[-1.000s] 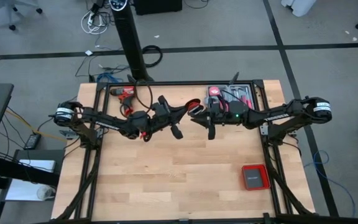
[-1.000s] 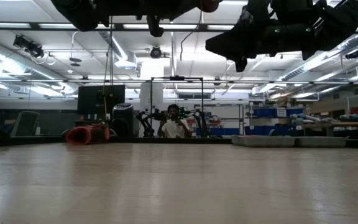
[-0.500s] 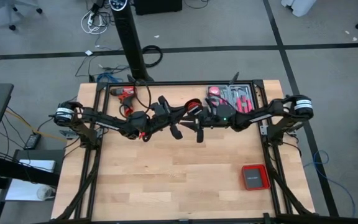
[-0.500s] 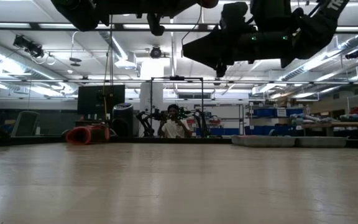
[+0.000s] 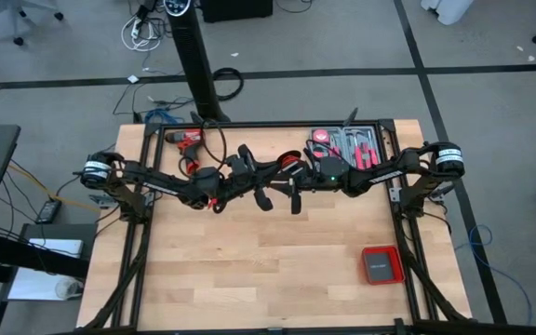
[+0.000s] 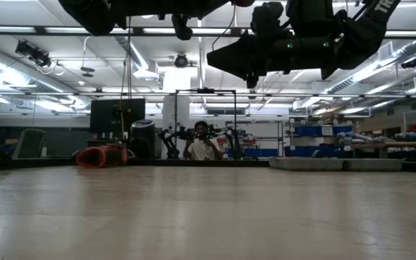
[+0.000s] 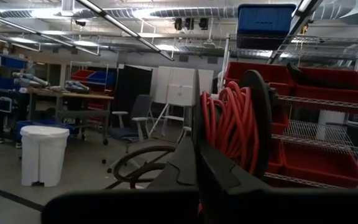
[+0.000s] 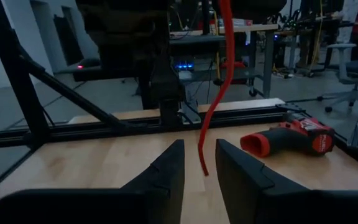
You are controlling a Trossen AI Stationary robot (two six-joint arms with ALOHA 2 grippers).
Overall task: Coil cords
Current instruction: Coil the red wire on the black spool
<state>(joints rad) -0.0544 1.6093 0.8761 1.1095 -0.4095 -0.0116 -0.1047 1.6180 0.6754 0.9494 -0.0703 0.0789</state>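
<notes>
Hanging between the parted right end effector [image 8: 199, 171], the cord [image 8: 215, 93] clears the table [image 8: 104, 162].

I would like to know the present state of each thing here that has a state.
Left gripper: shut on the red cord coil, raised above the table.
Right gripper: open, the cord's loose end hanging between its fingers.
Power drill: lying on its side on the table.

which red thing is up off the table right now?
The red cord coil, pinched in the shut left gripper above mid-table. The red drill and flat red box both lie on the wood.
</notes>
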